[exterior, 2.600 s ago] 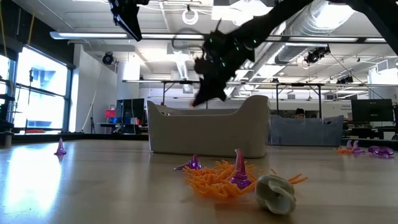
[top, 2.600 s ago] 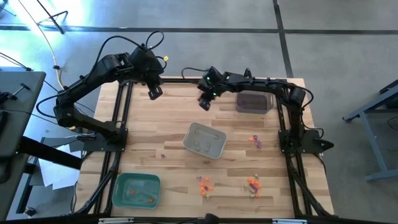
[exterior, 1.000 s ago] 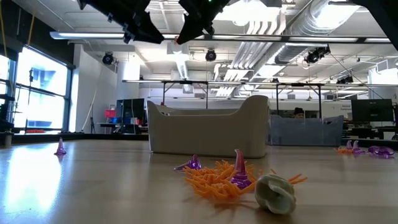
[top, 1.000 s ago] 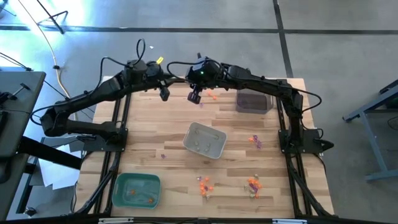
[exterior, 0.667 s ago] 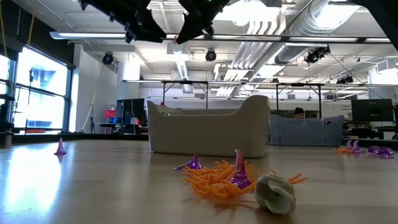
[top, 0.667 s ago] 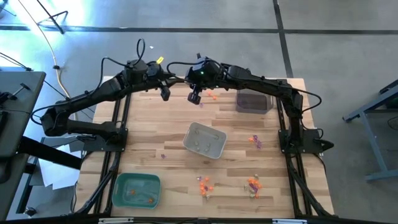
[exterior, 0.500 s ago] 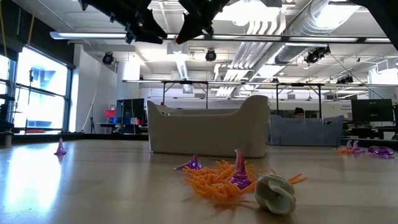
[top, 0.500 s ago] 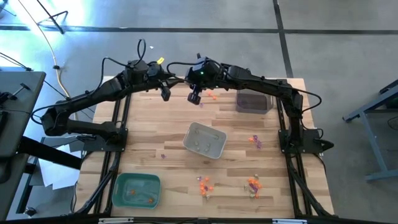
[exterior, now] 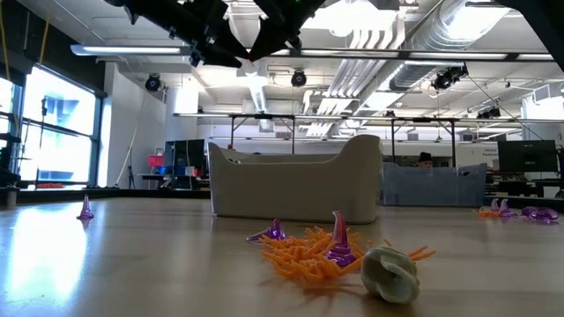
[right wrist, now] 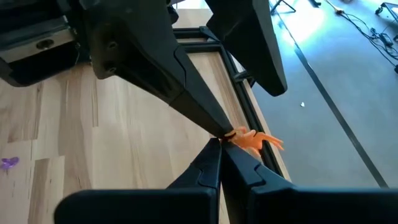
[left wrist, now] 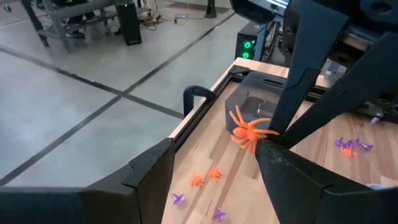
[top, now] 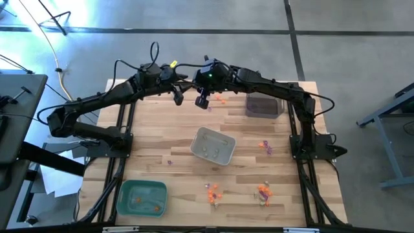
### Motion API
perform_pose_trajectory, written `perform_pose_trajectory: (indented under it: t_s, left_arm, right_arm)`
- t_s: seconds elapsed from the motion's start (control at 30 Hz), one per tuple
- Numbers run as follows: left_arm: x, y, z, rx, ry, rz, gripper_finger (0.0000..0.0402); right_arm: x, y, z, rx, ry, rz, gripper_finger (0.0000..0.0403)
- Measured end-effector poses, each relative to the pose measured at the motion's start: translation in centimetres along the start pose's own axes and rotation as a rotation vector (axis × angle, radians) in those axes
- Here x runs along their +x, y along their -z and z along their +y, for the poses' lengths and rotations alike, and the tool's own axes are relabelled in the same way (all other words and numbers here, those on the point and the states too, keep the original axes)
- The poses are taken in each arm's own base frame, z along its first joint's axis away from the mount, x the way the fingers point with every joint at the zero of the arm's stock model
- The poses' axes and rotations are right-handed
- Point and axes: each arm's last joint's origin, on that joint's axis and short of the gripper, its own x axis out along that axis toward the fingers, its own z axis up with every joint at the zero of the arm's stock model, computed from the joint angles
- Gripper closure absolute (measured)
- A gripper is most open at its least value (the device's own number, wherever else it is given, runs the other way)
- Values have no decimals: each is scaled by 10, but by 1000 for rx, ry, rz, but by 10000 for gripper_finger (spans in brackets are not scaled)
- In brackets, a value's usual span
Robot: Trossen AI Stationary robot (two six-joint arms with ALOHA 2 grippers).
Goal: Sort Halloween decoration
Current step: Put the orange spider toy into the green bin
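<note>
the pale wooden plank table (top: 162, 139) carries a light grey plastic tray (top: 213, 145) near its middle, a green plastic tray (top: 142, 197) at the near left corner and a dark grey tray (top: 264, 106) at the far right, just beside the black metal frame rail (top: 123, 129) that edges the board. in the low view the light grey tray's wall blocks most of the far table.

the trinkets are tiny next to the trays. a small orange plastic spider (left wrist: 249, 129) with thin splayed legs hangs high over the far edge, pinched at 1 leg by the tips of the right gripper (right wrist: 222, 138), whose fingers are pressed tight together on it. the left gripper (top: 176, 98) hovers just beside it with its 2 dark fingers (left wrist: 155, 168) spread wide, the spider between them and untouched.

a heap of orange spiders topped by a purple cone (exterior: 338, 239) lies near the front, a pale whitish skull-like trinket (exterior: 390, 271) touching it. more purple and orange bits (top: 264, 147) lie right of the light grey tray, and a few orange ones (top: 219, 99) lie at the far edge.
</note>
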Motion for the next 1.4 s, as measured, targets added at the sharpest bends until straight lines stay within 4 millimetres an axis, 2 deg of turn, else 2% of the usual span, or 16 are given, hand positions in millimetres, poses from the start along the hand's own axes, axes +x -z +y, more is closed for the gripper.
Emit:
perform_pose_trajectory:
  t_s: [0.4,0.8,1.17,1.4]
  left_arm:
    - [-1,0,0,30,-18,-2,181]
    - [-1,-1,1,98,-47,-6,181]
    - [0,0,6,98,-66,-2,181]
    - [7,4,-1,58,82,17,181]
  right_arm:
    - [0,2,-2,-4,16,16,403]
    - [1,7,-13,-20,32,54,403]
    - [1,12,-11,-43,1,101,403]
    - [1,13,-10,-201,-36,105,403]
